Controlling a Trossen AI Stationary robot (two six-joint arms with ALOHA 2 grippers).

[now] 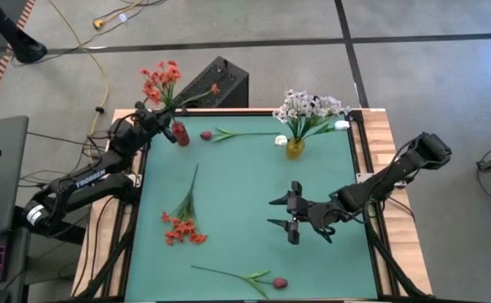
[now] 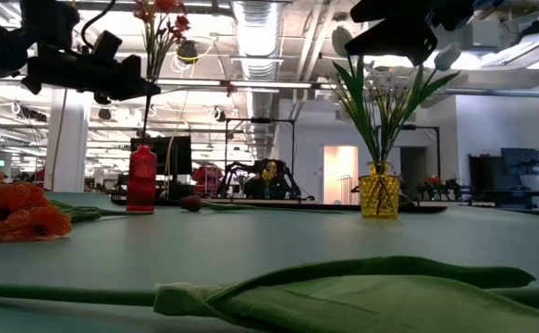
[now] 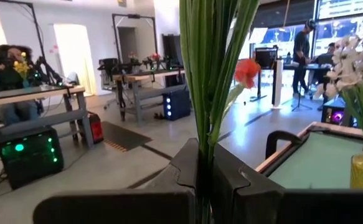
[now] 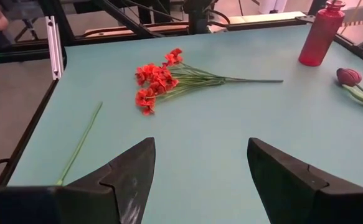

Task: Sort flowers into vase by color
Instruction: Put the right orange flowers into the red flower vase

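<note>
My left gripper is at the mat's far left corner, shut on an orange-red flower spray above a red vase. My right gripper hovers open over the mat's middle right, with nothing between its fingers. A yellow vase holds white flowers. A second orange-red spray lies flat on the mat. So do a pink bud at the far side and another pink bud at the near edge. Two white buds stand in the yellow vase. My left gripper pinches the spray's bundled green stems between its two fingers, which lie roughly level and across the stems. The spray stands nearly upright, blossoms above the fingers. Its lower stem reaches down to the red vase's mouth; whether it is inside I cannot tell.
A black box stands beyond the mat's far edge behind the red vase. Wooden borders frame the green mat. Open mat lies between the lying spray and my right gripper. People are in the room beyond the table.
</note>
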